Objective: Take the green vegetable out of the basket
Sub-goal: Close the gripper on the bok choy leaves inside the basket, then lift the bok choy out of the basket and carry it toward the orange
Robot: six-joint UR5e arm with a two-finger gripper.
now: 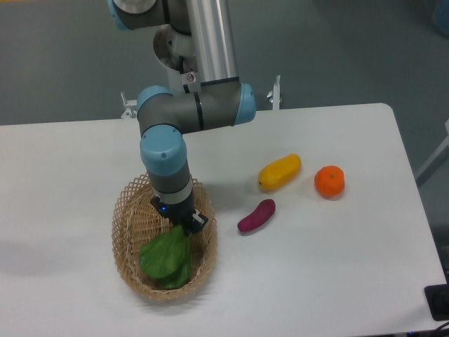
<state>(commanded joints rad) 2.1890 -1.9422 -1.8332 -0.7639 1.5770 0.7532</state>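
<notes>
Premises: a robotics laboratory or test cell, not a home or shop. Evidence: an industrial arm [189, 112] with silver tubing and blue joint caps stands at the far edge of a plain white table [337, 267], with bare grey floor [337, 49] beyond. The goods laid out are props: a wicker basket [126, 246] holding a leafy green vegetable [165, 258], plus a yellow fruit [279, 172], a purple piece [256, 215] and an orange [329, 181] set apart toward the right edge. No domestic furnishings in view.
</notes>
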